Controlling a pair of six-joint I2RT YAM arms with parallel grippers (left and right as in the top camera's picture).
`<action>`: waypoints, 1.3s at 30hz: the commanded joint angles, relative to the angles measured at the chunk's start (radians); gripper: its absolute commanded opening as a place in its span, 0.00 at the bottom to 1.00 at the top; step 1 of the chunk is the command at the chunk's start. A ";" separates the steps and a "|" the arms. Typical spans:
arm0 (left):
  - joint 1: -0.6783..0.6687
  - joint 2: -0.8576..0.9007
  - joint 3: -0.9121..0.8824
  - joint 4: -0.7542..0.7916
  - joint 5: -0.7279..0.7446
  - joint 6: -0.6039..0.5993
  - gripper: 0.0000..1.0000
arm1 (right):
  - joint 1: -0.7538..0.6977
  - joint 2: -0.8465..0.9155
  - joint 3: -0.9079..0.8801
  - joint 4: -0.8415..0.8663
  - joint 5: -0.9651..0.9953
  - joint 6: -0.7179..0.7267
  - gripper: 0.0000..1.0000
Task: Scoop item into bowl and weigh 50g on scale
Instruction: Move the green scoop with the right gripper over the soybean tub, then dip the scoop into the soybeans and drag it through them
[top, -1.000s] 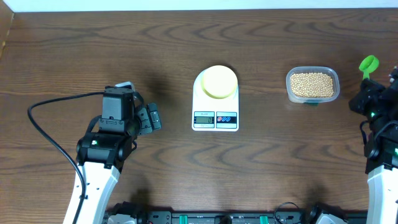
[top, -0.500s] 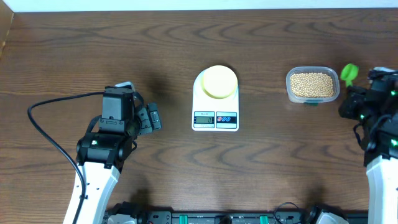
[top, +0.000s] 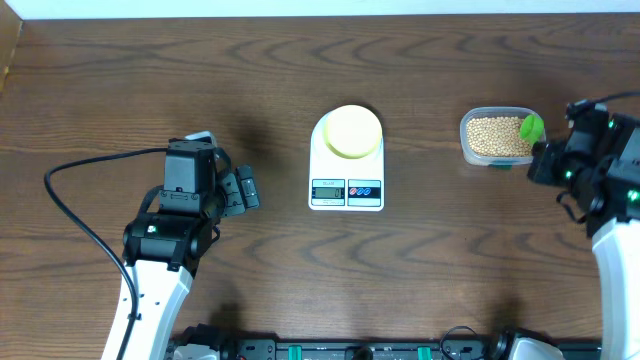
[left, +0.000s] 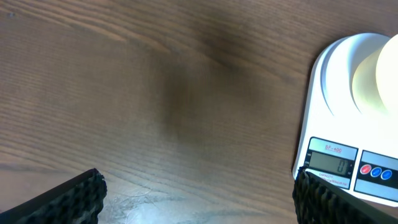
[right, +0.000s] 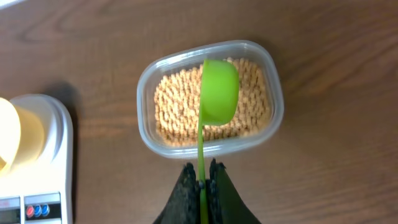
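The tan beans (top: 495, 138) (right: 177, 106) fill a clear plastic tub (top: 465, 140) (right: 144, 99) at the right. My right gripper (top: 543, 158) (right: 200, 169) is shut on the thin handle of a green scoop (top: 531, 127) (right: 219, 90), whose cup hovers over the tub's right half. The pale yellow bowl (top: 352, 131) (left: 385, 68) (right: 18, 140) sits on the white scale (top: 346, 165) (left: 329, 106) (right: 53, 162) at the table's centre; the display shows 0. My left gripper (top: 247, 189) (left: 199, 193) is open and empty, high over bare wood left of the scale.
A black cable (top: 70, 200) loops from the left arm across the table's left side. Black hardware (top: 360, 350) lines the front edge. The table's far edge runs along the top of the overhead view.
The right arm has swung left with the green scoop, from right of the tub to over the beans. The left arm has not moved.
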 joint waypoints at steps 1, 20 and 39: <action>0.005 0.002 0.002 -0.002 -0.013 -0.002 0.98 | 0.008 0.061 0.098 -0.043 0.011 0.002 0.01; 0.005 0.003 0.002 -0.002 -0.013 -0.002 0.98 | 0.119 0.204 0.151 -0.110 0.195 -0.024 0.01; 0.005 0.003 0.002 -0.002 -0.013 -0.002 0.98 | 0.166 0.321 0.150 -0.092 0.290 0.007 0.01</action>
